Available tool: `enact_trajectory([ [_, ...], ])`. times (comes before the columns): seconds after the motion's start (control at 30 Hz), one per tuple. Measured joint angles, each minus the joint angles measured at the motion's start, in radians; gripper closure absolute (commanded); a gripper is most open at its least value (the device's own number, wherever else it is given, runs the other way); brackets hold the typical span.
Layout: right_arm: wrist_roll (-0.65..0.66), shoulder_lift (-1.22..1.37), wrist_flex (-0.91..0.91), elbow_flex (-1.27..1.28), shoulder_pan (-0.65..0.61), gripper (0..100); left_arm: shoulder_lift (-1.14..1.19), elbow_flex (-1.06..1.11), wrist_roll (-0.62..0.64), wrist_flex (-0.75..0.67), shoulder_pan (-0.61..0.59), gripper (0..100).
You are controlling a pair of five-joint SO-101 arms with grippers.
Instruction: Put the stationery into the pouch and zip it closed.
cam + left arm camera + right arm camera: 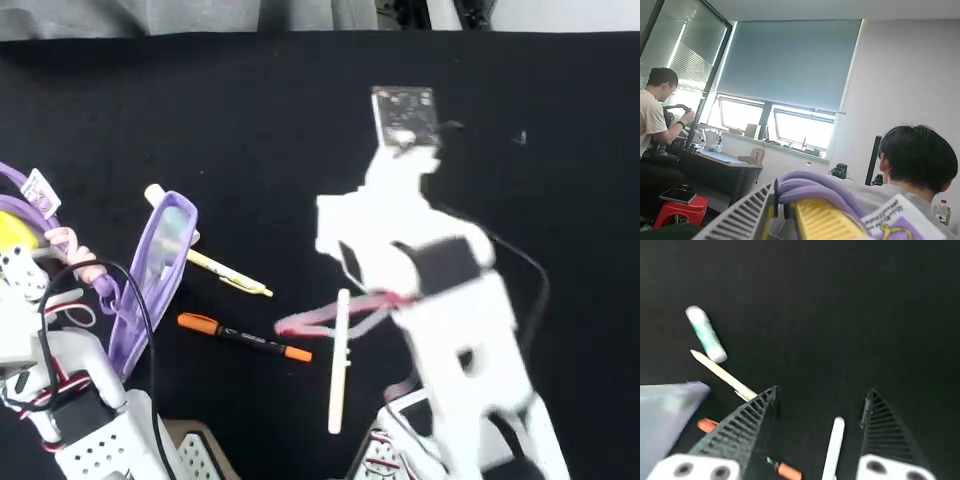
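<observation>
Evidently the work is split between the arms. The left end effector (785, 200) is clenched on the purple pouch (150, 285) and holds it raised on edge over the near left corner of the bench (560, 100). The pouch's mouth gapes, presumably so the other arm can feed things in without the fabric collapsing. In the left wrist view, the pouch's looped purple strap sits pinched between a ribbed jaw and a yellow one.

The right end effector (821, 391) is released, its jaws partly open and aimed down at the bench. The white pen (832, 447) lies on the surface between them (a stance that suits a pick, though neither jaw touches it). In the high view this pen lies close to the near edge, about midway along it, pointing away from that edge.

As far as can be seen, none of the stationery is in the pouch. The orange marker (245, 338) lies between the pouch and the white pen. The yellow pen (225, 272) lies farther from the near edge, with one end beside the pouch's mouth. A white-and-green tube (706, 335) rests just past that pen.

The task therefore looks to be at an early stage, with zipping some way off. The next move probably calls for lowering the jaws and closing them across the white pen's shaft. The pen is thin and round, so it could roll away from an off-centre pinch.
</observation>
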Motion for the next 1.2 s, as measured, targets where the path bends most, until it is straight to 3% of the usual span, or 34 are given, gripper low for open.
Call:
enact_trajectory([
  [0.33,-0.12,0.252,-0.008,0.158,-0.003,74.4,0.005,0.002,0.0,0.0,0.002,97],
  [0.67,-0.127,0.255,-0.397,0.489,-0.003,74.4,0.005,0.002,0.0,0.0,0.002,97],
  [1.2,-0.133,0.264,-0.511,0.566,0.003,74.4,0.003,0.018,0.0,0.0,0.002,97],
])
